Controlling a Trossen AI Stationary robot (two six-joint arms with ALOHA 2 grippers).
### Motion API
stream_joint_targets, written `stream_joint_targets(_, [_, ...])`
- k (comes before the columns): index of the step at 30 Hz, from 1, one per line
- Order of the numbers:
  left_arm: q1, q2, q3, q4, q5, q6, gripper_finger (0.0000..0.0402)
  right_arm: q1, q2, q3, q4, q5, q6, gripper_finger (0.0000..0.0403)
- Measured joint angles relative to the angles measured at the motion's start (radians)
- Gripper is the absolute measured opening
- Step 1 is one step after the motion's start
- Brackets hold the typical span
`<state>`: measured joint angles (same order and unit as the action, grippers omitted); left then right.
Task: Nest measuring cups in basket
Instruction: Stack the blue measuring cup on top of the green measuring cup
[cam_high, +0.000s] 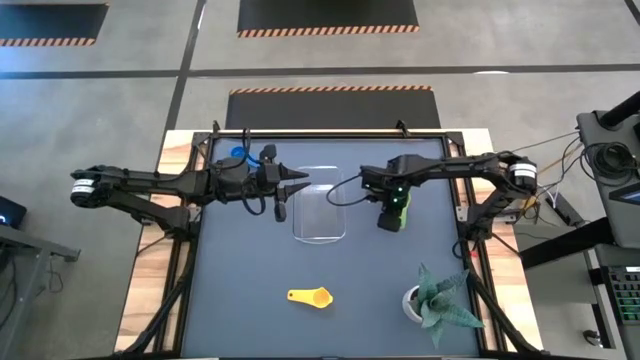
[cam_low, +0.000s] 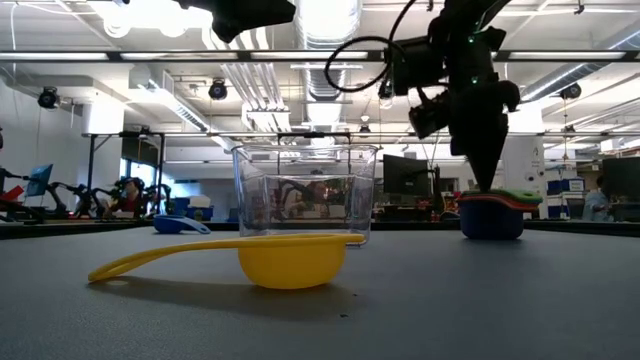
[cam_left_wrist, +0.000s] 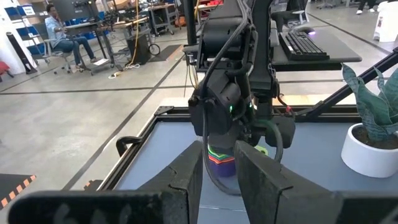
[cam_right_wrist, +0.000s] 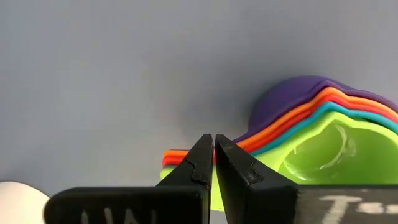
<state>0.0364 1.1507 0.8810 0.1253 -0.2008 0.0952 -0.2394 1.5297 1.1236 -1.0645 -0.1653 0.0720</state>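
A nested stack of measuring cups, purple outermost, then orange, red, teal and green, rests on the dark mat right of the clear basket. My right gripper points down over the stack's handles, shut. A yellow cup lies bowl-up near the front edge. A blue cup sits at the far left. My left gripper hovers level at the basket's left rim, open with nothing between its fingers. My right gripper comes from above with its shut fingertips at the stack's handle end. In the low view the tips reach the stack's top rim. Whether they touch the cups, I cannot tell.
A white pot with a green plant stands at the front right corner. Free mat lies between the basket and the yellow cup. The table's black frame rail runs along the far edge.
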Motion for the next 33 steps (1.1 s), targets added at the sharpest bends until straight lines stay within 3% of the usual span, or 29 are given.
stream_joint_targets(12, [0.000,-0.002,-0.001,-0.052,0.000,-0.028,0.0077,0.000,-0.249,0.010,0.083,0.008,0.066,0.0009])
stream_joint_targets(20, [-0.004,-0.033,0.026,-0.228,0.000,-0.155,0.0077,0.043,-0.439,-0.059,0.256,0.010,0.070,0.0009])
stream_joint_targets(23, [-0.006,-0.046,0.064,-0.370,-0.027,-0.211,0.0077,0.073,-0.486,-0.093,0.303,0.010,0.069,0.0009])
stream_joint_targets(29, [0.004,-0.039,0.160,-0.769,-0.239,-0.354,0.0077,0.118,-0.531,-0.141,0.377,0.023,0.039,0.0009])
stream_joint_targets(33, [0.031,-0.031,0.188,-0.939,-0.261,-0.454,0.0077,0.140,-0.534,-0.145,0.398,0.054,-0.004,0.0009])
